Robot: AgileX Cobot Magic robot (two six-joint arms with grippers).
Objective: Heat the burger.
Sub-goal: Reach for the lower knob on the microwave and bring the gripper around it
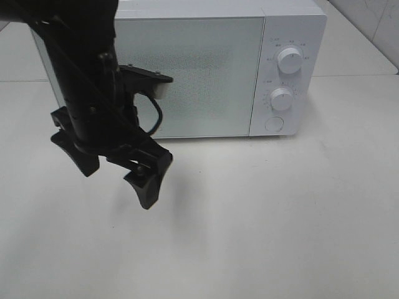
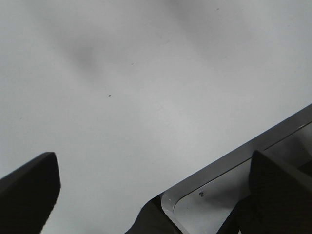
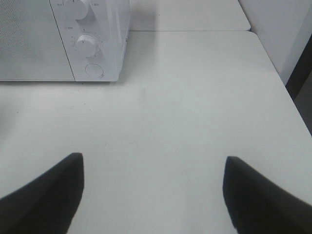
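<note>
White microwave [image 1: 187, 75] sits at back of the table [image 1: 280, 218], door closed, frosted front (can't see inside). Two knobs [image 1: 290, 60] on its right panel w/ a round button [image 1: 273, 124] below them. Left gripper [image 1: 117, 185] hangs above the table in front of the door's left part, jaws spread wide, nothing btwn them. Right gripper [image 3: 153, 195] is only seen in its own wrist view: over bare table, facing the microwave's knob side, jaws also wide apart, holding nothing. The burger shows in no view, so can't tell where it is.
</note>
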